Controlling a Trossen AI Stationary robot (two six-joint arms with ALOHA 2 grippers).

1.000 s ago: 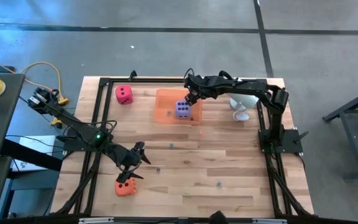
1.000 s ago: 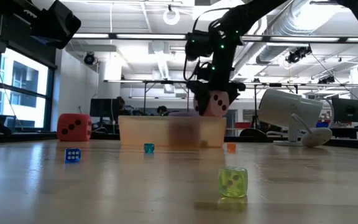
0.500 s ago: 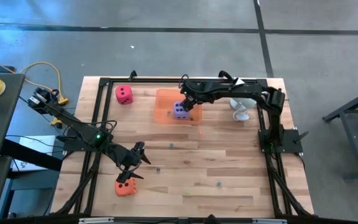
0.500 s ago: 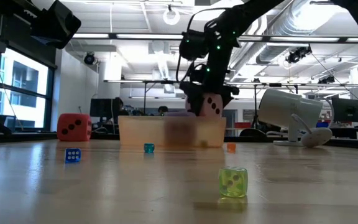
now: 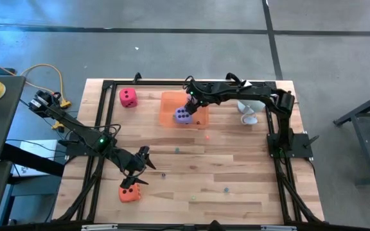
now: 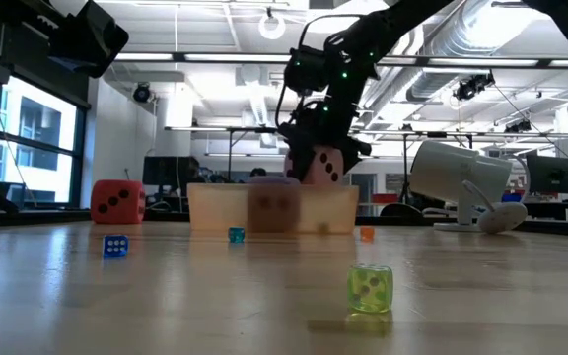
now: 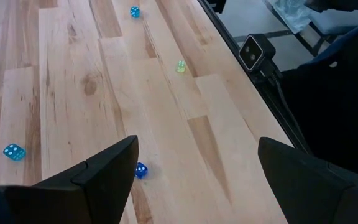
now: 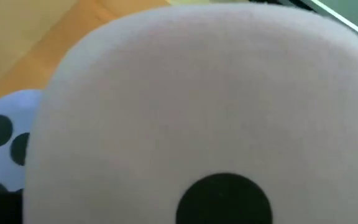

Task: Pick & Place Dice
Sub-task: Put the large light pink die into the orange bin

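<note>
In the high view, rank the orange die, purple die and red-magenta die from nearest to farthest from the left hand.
1. Soft orange die with dark pips: on the near-left of the table, just below the left hand.
2. Red-magenta die: far-left corner.
3. Purple die: in the translucent orange tray, under the right arm.

The last two are fairly close.

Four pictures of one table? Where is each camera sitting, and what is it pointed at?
High view: overhead, looking straight down; both arms, orange tray, purple die.
Low view: table height, looking level across; right end effector holding the pink die above the tray.
Left wrist view: on the left arm, facing bare wood and small dice; its own dark fingers show.
Right wrist view: filled by the pink die.
Shared: high and low both show the red die.
</note>
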